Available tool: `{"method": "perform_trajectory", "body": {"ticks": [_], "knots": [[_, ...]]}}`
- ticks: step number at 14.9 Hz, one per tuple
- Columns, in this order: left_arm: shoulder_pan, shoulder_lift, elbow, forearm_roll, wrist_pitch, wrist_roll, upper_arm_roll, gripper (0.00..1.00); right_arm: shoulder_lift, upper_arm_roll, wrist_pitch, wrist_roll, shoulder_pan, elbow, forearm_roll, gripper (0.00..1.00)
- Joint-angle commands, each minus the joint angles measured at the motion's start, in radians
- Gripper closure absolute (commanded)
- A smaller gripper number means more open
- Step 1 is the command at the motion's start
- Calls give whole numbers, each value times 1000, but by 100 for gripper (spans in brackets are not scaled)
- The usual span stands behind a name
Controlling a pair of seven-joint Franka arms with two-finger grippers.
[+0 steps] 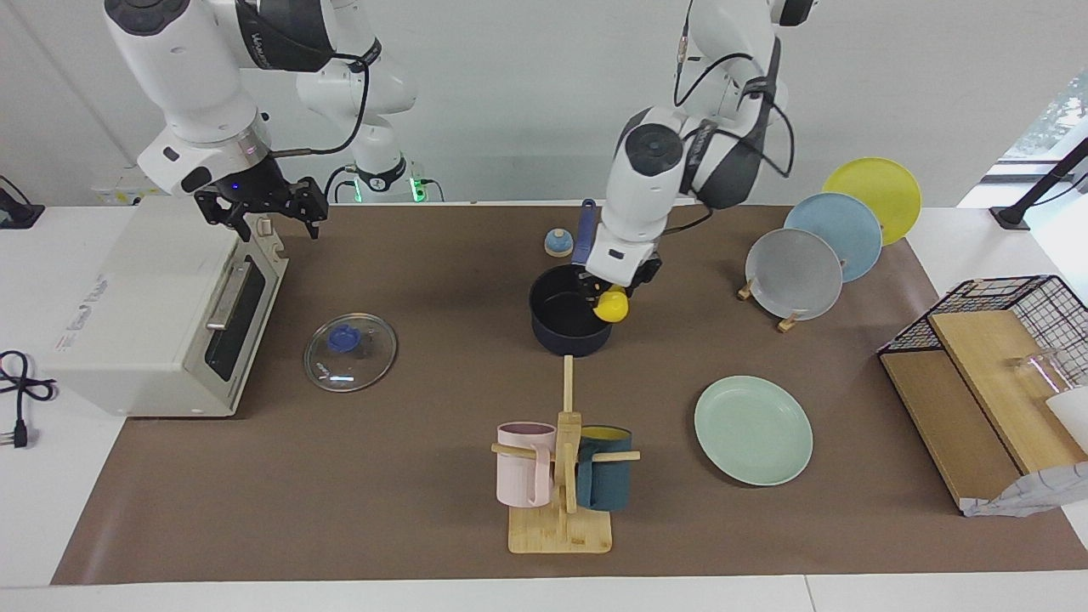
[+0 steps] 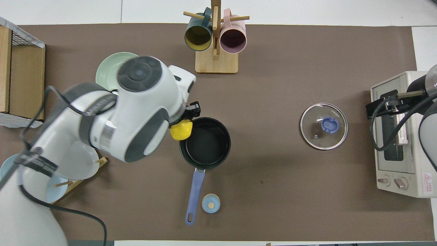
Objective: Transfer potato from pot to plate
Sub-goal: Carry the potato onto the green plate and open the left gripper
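The left pincer [image 1: 609, 297] grips the potato [image 1: 611, 306] over the pot's [image 1: 568, 321] rim; the right pincer's [image 1: 270, 212] fingers are spread over the oven [image 1: 153, 323].

- Both views are bright and evenly lit, with soft, faint shadows under things on the brown surface [image 1: 408, 510].
- Daylight glares through a window at the right edge of the facing view.
- Small highlights glint on the glass lid [image 1: 350, 352].
- In the overhead view the left arm [image 2: 102, 126] looks slightly blurred.

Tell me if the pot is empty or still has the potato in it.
Empty: the pot shows only its black inside; the left gripper holds the potato above its rim.
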Motion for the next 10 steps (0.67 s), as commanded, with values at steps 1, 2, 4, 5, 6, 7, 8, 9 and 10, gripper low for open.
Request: {"method": "perform_trajectory", "body": {"ticks": [1, 2, 4, 5, 6, 7, 8, 9, 10], "knots": [[156, 117, 149, -30, -46, 196, -15, 100, 6, 4, -35, 10, -49, 9, 19, 0], [201, 134, 152, -31, -29, 276, -15, 100, 5, 3, -34, 10, -64, 6, 25, 0], [249, 213, 152, -30, 81, 367, -10, 100, 3, 3, 0, 10, -58, 6, 19, 0], [261, 262, 153, -21, 130, 377, -7, 100, -4, 4, 2, 10, -49, 4, 23, 0], [272, 301, 158, -21, 173, 409, -6, 100, -7, 1, -5, 10, -32, 1, 36, 0], [299, 323, 158, -19, 201, 448, -6, 100, -6, 1, -6, 11, -31, 0, 51, 0], [316, 335, 157, -18, 218, 478, -6, 100, -1, 3, -6, 19, -32, 3, 54, 0], [317, 343, 152, -16, 241, 487, -4, 100, 28, 9, -33, 19, -38, 26, 48, 0], [312, 343, 134, -12, 267, 487, -6, 100, 52, 1, -47, 19, -32, 58, 54, 0]]}}
